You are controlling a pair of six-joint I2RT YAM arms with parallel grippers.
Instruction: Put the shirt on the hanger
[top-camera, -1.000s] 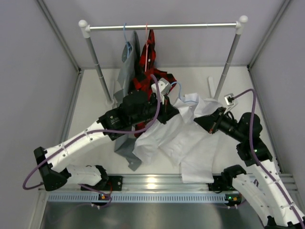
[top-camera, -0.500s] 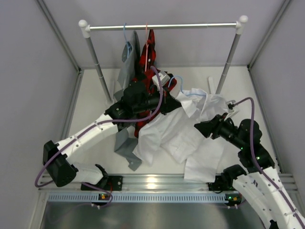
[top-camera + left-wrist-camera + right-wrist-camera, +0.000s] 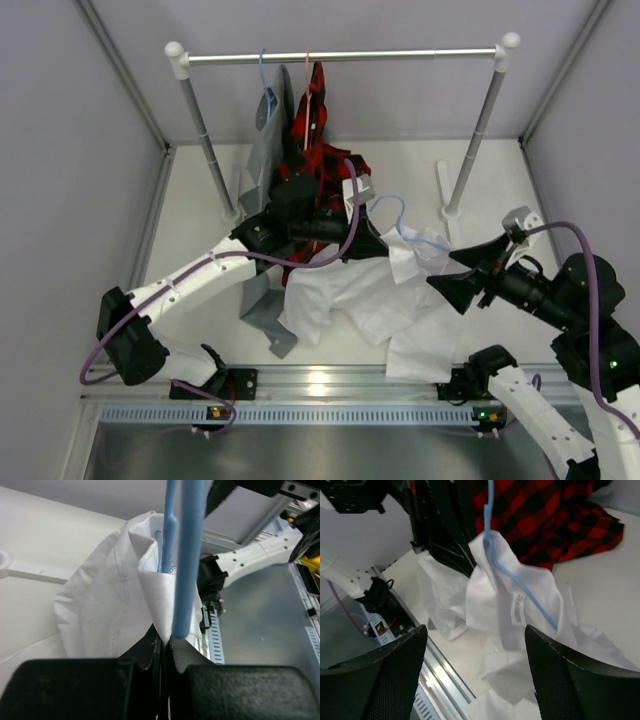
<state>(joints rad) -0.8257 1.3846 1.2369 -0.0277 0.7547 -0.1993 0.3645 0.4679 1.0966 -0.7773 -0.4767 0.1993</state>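
Cabling in purple is looping along the left arm [image 3: 190, 285], which is stretching from its base at the near left edge diagonally toward the middle of the white table [image 3: 200, 200]. Behind its forearm, a grey shirt [image 3: 266, 140] and a red-and-black plaid shirt [image 3: 318, 125] are hanging side by side from the clothes rail [image 3: 340, 57], their lower ends reaching down behind the arm. The left gripper [image 3: 362, 238] is pointing right with its wrist raised above the table. In the left wrist view, the left gripper's jaws are pressing together on a pointed fold of the white shirt [image 3: 110, 595] beside the light blue wire hanger. From above, the hanger's hook is curling up just right of that gripper, and one wire side is running down into the shirt's collar. The rest of the shirt is hanging from the grip and spilling in wrinkled folds onto the table toward the near edge. Right of the shirt, the right gripper [image 3: 450, 274] is hovering close to the fabric but apart from it, fingers [image 3: 580, 685] spreading wide and gripping nothing. The right arm [image 3: 570, 300] is bending in from the near right, its wrist aiming left at the hanger and collar.
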